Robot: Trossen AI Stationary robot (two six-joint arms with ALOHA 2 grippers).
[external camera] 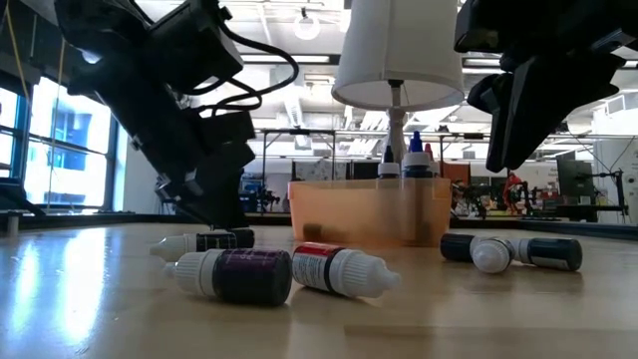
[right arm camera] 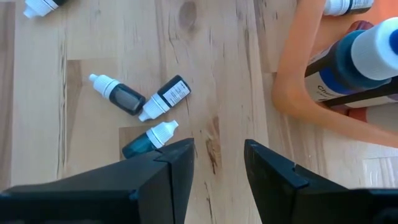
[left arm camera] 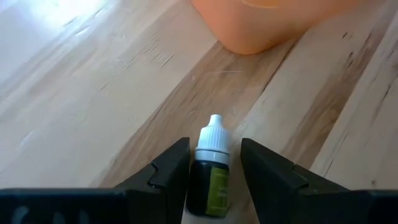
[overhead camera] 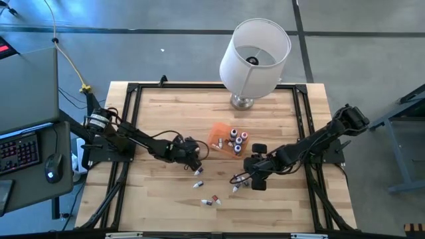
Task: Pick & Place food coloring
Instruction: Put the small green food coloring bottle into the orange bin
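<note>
One dark, white-capped food coloring bottle [left arm camera: 210, 171] seemingly between left fingers [left arm camera: 168, 171].

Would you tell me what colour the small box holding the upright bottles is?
Orange; the box shows best in the high view.

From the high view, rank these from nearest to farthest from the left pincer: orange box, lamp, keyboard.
1. Orange box, just right of the left pincer.
2. Lamp, at the table's far edge.
3. Keyboard, off the table, far left.
</note>
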